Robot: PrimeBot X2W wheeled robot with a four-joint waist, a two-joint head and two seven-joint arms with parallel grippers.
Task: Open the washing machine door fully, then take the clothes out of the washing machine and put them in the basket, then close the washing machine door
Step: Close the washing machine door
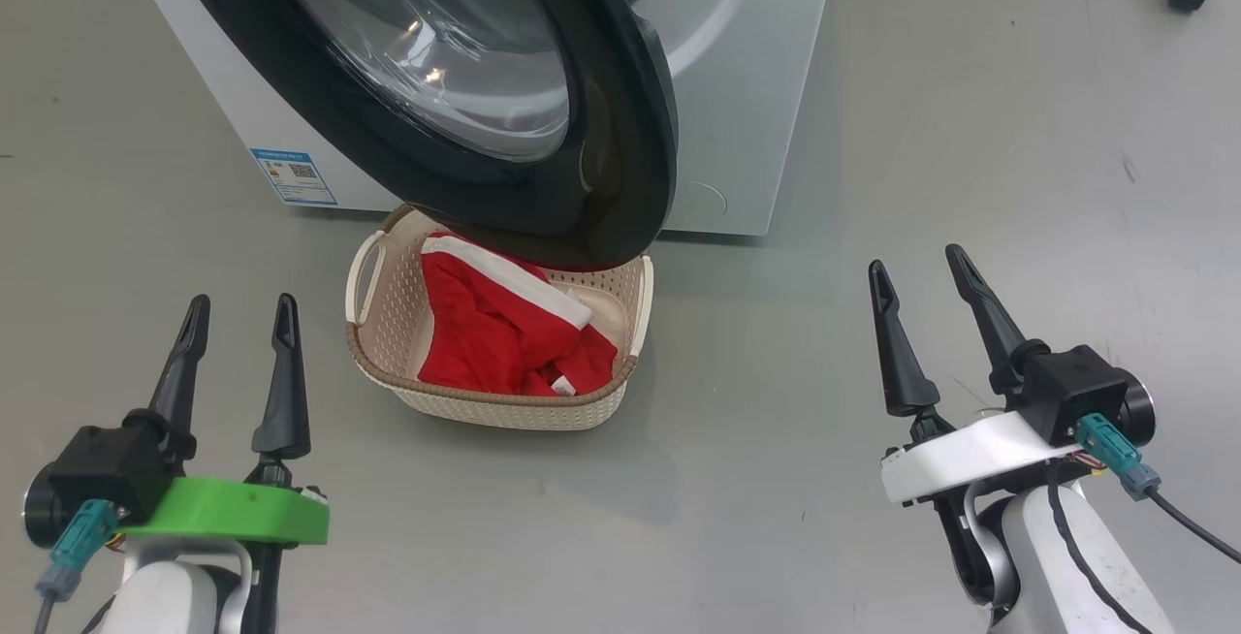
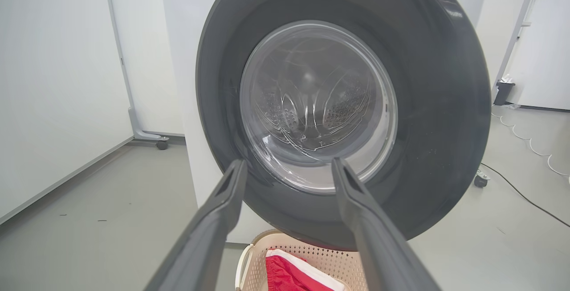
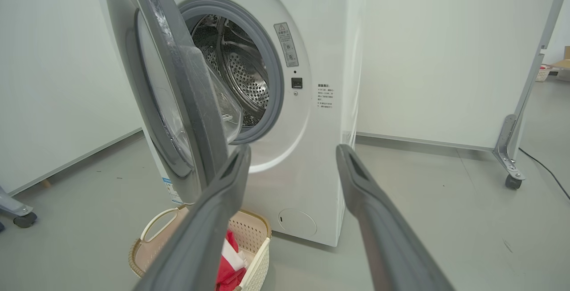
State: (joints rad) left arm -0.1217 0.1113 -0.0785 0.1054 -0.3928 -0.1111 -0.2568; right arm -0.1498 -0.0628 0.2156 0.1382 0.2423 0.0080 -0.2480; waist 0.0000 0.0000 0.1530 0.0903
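In the basket (image 1: 504,411), on the floor just before the washing machine (image 1: 747,81), the clothes (image 1: 494,324) lie in a red heap with the white band uppermost. The basket sits under the lower edge of the washing machine door (image 1: 630,130), likely so that a garment drawn from the opening has only to drop. The door stands swung out from the front, its black rim overhanging the basket's far side. With the garment out, closing the door looks to be the step left.

Both arms hang back, well apart from door and basket. The left tool (image 1: 242,304) at lower left and the right tool (image 1: 916,261) at lower right each have their fingers spread with nothing between them.

The left wrist view meets the door face-on, perforated steel showing through its glass. The right wrist view catches it edge-on and shows what the others hide: the gap behind it and the drum (image 3: 240,73), in which no fabric can be seen.
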